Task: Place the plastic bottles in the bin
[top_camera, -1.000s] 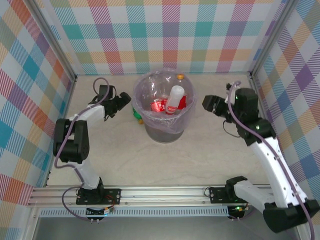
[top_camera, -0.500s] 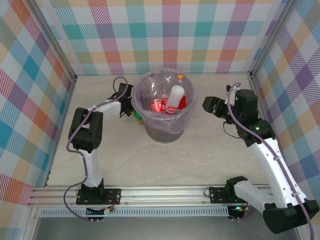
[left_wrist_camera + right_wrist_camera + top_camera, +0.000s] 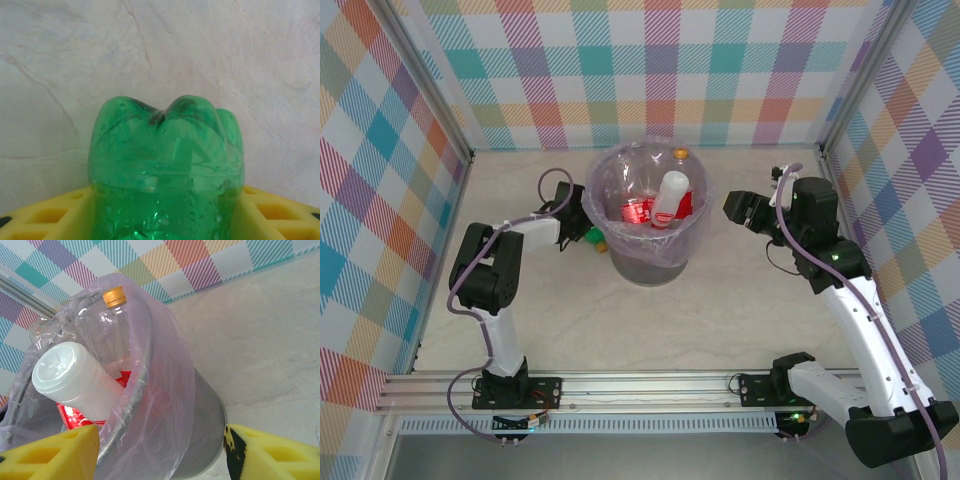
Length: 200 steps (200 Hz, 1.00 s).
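Top external, left arm: over the last second I watched it swing in from the left and drop low; the left gripper (image 3: 576,232) now sits at the foot of the bin (image 3: 645,268), on its left side.
Left wrist, jaws: the yellow pads (image 3: 45,215) have come in on the green bottle (image 3: 165,170) from both flanks and are still closing, so I don't read this as a grasp yet.
Green bottle: lying on the table (image 3: 720,300) just beside the bin wall, its lobed base facing the wrist camera, not yet lifted.
Bin contents: unchanged, with a white bottle (image 3: 672,195) leaning near the front right, an orange-capped bottle (image 3: 681,154) at the back rim and red-labelled bottles (image 3: 640,212) below.
Right wrist, jaws: the right gripper (image 3: 161,440) is spread with nothing between its fingers, looking at the bin and its lilac liner (image 3: 165,390).
Right arm: has not moved; it hangs to the right of the bin, apart from it.
Meaning for the task: I judge the pick of the last loose bottle I can see is about to be made; what remains after that is to lift it over the rim and let go.
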Available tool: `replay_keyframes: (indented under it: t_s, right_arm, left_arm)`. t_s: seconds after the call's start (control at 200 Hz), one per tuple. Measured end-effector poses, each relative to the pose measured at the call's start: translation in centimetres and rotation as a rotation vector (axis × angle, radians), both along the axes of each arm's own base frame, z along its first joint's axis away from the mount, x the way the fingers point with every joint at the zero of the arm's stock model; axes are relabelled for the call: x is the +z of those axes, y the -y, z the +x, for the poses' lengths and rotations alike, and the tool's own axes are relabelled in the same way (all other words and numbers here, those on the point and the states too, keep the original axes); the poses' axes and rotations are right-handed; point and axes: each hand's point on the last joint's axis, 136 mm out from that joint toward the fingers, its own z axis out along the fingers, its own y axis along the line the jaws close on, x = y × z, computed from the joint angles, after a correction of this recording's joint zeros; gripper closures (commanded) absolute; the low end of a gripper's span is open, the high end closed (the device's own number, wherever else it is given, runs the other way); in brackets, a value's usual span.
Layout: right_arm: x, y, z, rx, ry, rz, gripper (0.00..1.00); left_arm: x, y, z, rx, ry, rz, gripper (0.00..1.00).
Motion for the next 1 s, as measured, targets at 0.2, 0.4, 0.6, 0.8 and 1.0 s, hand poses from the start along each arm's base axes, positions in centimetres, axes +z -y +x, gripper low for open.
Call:
replay_keyframes:
  t_s: [0.2,0.4,0.6,0.8,1.0]
  right_arm:
    - [0.3,-0.8,0.3,0.03,0.005,0.031,0.33]
    - [0.7,-1.6,1.2,0.054,0.017,0.072,0.32]
    - [-0.2,-2.1,2.1,0.067,-0.007,0.079,0.32]
    - [0.1,-2.3,2.5,0.073,0.014,0.087,0.33]
    - [0.2,-2.3,2.6,0.067,0.025,0.092,0.33]
  left_arm:
    - [2.4,-1.2,-0.4,0.038,0.043,0.046,0.55]
    - [9.7,-1.8,-0.2,0.064,0.195,0.037,0.56]
    - [16.9,-4.4,-2.6,0.108,0.318,0.118,0.56]
    - [26.9,-7.4,-7.8,0.142,0.512,0.203,0.58]
    - [36.7,-3.8,-11.2,0.062,0.741,0.234,0.65]
